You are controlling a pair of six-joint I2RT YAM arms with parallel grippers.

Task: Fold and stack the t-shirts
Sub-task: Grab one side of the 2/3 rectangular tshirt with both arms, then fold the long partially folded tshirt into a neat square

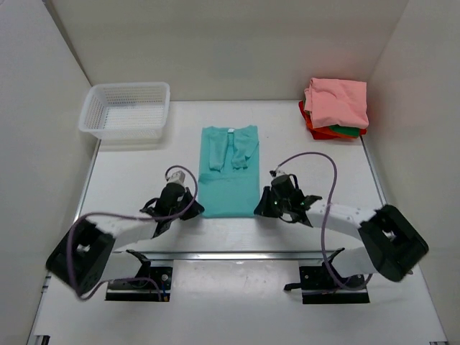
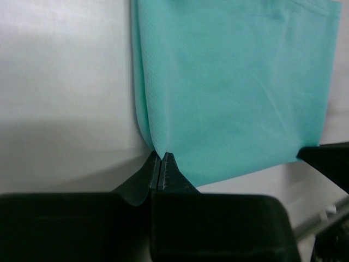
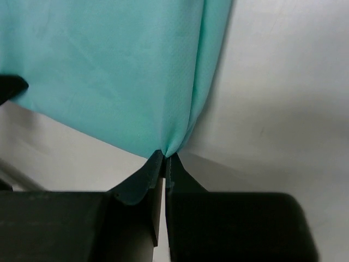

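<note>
The teal t-shirt (image 1: 228, 172) lies flat on the table (image 1: 144, 172), collar away from the arms, both sleeves folded in over its chest and its sides folded under into a narrow panel. The left arm (image 1: 118, 230) reaches low and forward from its base to the shirt's near left corner. The left gripper (image 1: 195, 209) points at the hem there, its jaws pressed together with the corner of the cloth pinched at their tips (image 2: 161, 155). The right arm (image 1: 345, 215) mirrors this at the near right corner. The right gripper (image 1: 260, 208) is likewise closed tight on that corner of the hem (image 3: 165, 154). Both wrists sit just above the tabletop, angled inward toward the shirt. A stack of folded t-shirts (image 1: 336, 108), pink on top of green and red-orange, rests well beyond the shirt's far right corner. A white mesh basket (image 1: 126, 111) stands beyond its far left corner.
</note>
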